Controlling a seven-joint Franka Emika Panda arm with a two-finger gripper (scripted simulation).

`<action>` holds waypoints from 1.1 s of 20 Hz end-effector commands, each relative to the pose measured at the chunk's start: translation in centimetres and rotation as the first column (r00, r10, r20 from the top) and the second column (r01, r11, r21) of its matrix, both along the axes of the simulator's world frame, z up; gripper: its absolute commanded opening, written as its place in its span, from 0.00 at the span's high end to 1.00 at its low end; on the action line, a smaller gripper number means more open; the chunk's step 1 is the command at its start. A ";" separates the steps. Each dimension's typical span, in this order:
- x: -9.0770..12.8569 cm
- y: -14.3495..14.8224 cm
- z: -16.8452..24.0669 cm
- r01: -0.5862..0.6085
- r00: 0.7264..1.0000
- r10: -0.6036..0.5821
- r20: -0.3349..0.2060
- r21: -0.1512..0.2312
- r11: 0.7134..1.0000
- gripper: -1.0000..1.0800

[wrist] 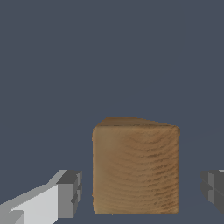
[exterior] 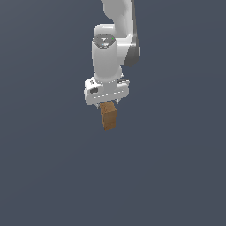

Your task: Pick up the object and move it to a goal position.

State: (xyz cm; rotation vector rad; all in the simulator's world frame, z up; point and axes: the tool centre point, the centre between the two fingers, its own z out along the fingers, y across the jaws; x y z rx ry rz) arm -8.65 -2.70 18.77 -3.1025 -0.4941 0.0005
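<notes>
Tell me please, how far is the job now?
Done: the gripper is positioned over the wooden block. In hand: the wrist view shows the fingers either side of the block, gaps visible, so not gripped. Left: closing, lifting, moving it to the goal; no marker visible.

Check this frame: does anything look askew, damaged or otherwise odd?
Nothing looks damaged or out of place. The wooden block stands under the tool, between its fingers. The wrist view shows gaps on both sides, so the tool is open and not gripping.
</notes>
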 end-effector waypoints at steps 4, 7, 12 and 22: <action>-0.1 0.0 -2.2 -0.002 1.000 0.002 0.000 0.000 1.000 0.04; -0.1 0.0 -3.5 -0.003 1.000 0.003 0.000 0.000 1.000 0.04; 0.0 0.0 -4.5 -0.004 1.000 0.004 0.000 0.000 1.000 0.04; 0.0 0.0 -4.5 -0.004 1.000 0.004 0.000 0.000 1.000 1.00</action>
